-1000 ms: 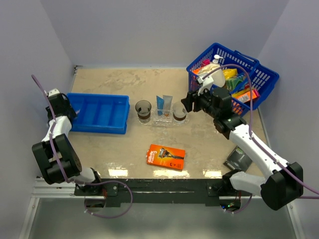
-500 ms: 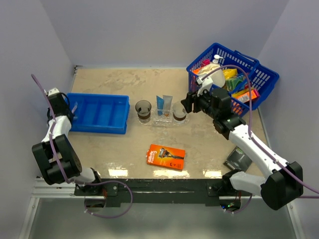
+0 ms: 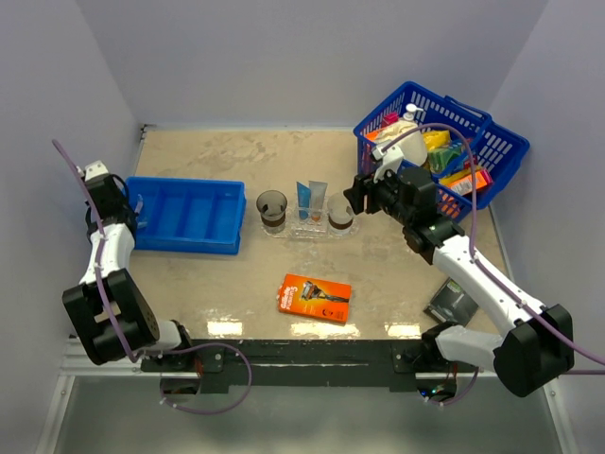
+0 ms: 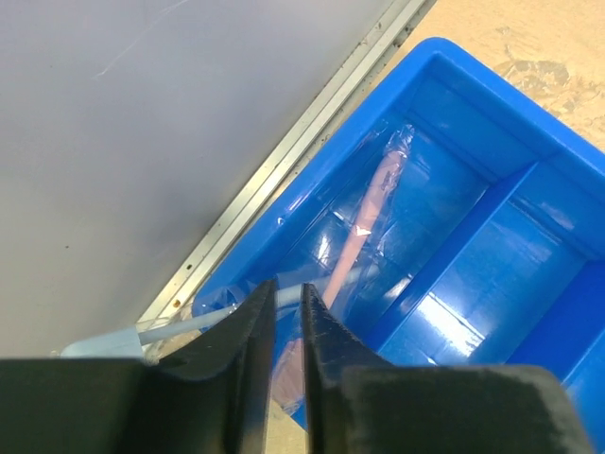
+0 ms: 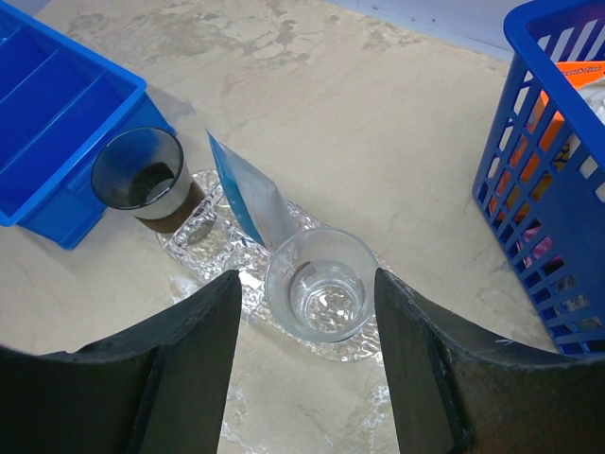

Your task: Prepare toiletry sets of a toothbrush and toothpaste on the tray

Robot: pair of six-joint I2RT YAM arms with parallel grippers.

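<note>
— Claws first: how does the left claw [image 4: 286, 295] stand?
— Drawn in narrow, with only a slit between its black fingers [image 4: 232, 397]. The near end of the toothbrush [image 4: 367, 218] only lines up with that slit in the wrist view; the claw is not holding it.
— And the toothbrush itself?
— It has a pinkish handle and is sealed in a clear wrapper. It lies aslant in the end compartment of the blue bin [image 4: 501, 265], the compartment nearest the grey wall [image 4: 142, 113]. A thin pale stick [image 4: 203, 318] also runs toward the slit from the side; what it is I cannot tell.
— The right claw [image 5: 307, 282]?
— Spread wide and holding nothing. It hangs above the clear cup [image 5: 323, 307], and in the wrist view one finger shows on either side of the cup.
— What is around that cup?
— It stands on the tray [image 5: 210, 255], which is clear patterned plastic. The toothpaste [image 5: 248, 200] stands upright on the tray just beside the cup; from overhead it is two tubes side by side. Past them is the brown cup [image 5: 142, 175], at the tray's other end and close to the bin. Whether its foot is on the tray I cannot tell.
— Farther out?
— The blue wire basket [image 5: 558, 199], with packets inside, sits beyond the clear cup on the side away from the bin. An orange razor pack [image 3: 316, 297] lies flat on the table [image 3: 236, 156], nearer the arm bases and apart from the tray.
</note>
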